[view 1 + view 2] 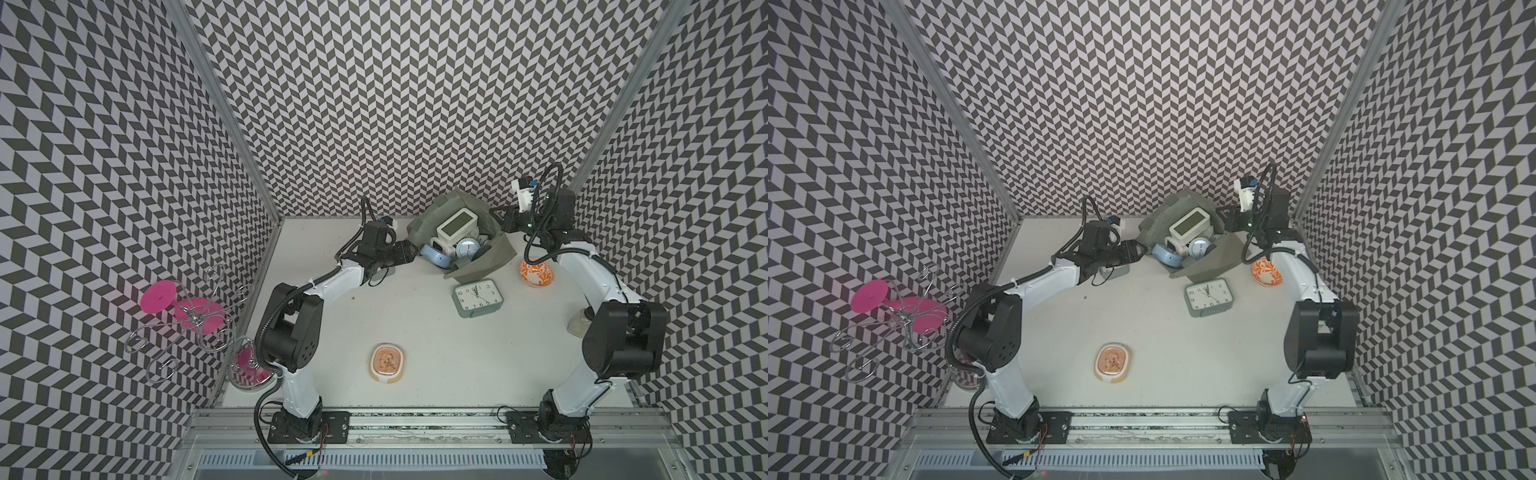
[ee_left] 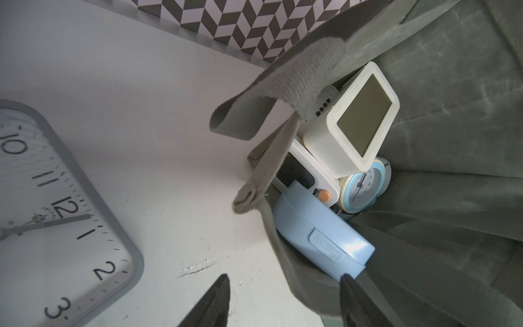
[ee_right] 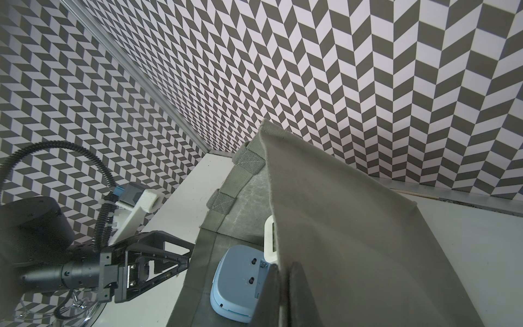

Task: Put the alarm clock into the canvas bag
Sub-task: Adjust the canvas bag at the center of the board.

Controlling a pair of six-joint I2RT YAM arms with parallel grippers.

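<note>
It was a robotics lab test cell; chevron-patterned walls [image 1: 374, 104] closed in a white surface [image 1: 436, 374] on three sides, joined by aluminium posts [image 1: 225, 112]; a left arm [image 1: 291, 328] and a right arm [image 1: 623, 345] were bolted to a metal rail [image 1: 424, 419] along the open edge; a slotted duct [image 1: 374, 459] ran below it.

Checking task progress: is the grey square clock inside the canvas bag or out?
Out: the grey square clock lies face up on the table beside the canvas bag.
</note>
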